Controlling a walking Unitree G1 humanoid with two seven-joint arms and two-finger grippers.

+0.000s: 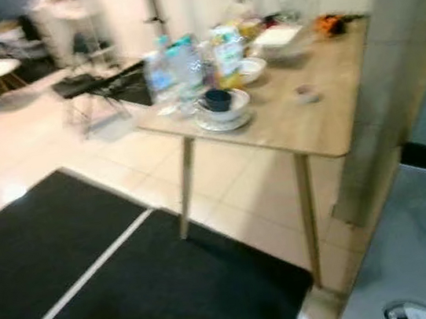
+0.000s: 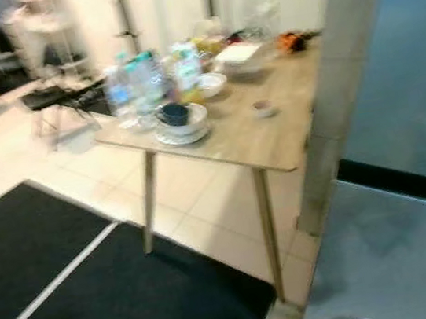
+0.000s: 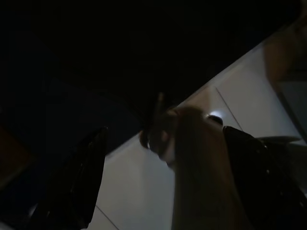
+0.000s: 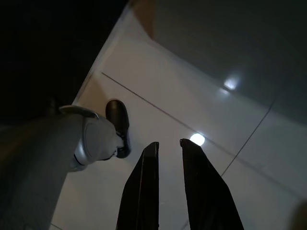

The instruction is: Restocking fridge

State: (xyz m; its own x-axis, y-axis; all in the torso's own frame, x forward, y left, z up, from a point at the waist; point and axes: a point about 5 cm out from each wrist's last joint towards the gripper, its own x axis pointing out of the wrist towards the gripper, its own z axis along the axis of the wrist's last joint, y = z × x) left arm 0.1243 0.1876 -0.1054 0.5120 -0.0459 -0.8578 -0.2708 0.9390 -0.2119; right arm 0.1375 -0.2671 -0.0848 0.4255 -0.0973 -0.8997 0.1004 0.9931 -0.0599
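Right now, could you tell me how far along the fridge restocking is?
Nothing looks stocked yet. The water bottles, a carton and dishes sit on the wooden table, untouched. The view is blurred, as if mid-walk. Both arms hang idle over the floor: the left hand is open and the right hand is nearly closed, both empty. Still left: reach the table, pick up items and load the fridge.

I see a wooden table [image 1: 327, 123] on slim legs standing on pale floor tiles [image 1: 239, 203], with a black mat [image 1: 160, 294] in front of it. On the table sit a dark cup [image 1: 218, 99] in a white bowl [image 1: 231, 109], and a small blurred object [image 1: 307, 95] lies apart. Behind, a black chair [image 1: 91, 85] stands near a blurred white shelf.
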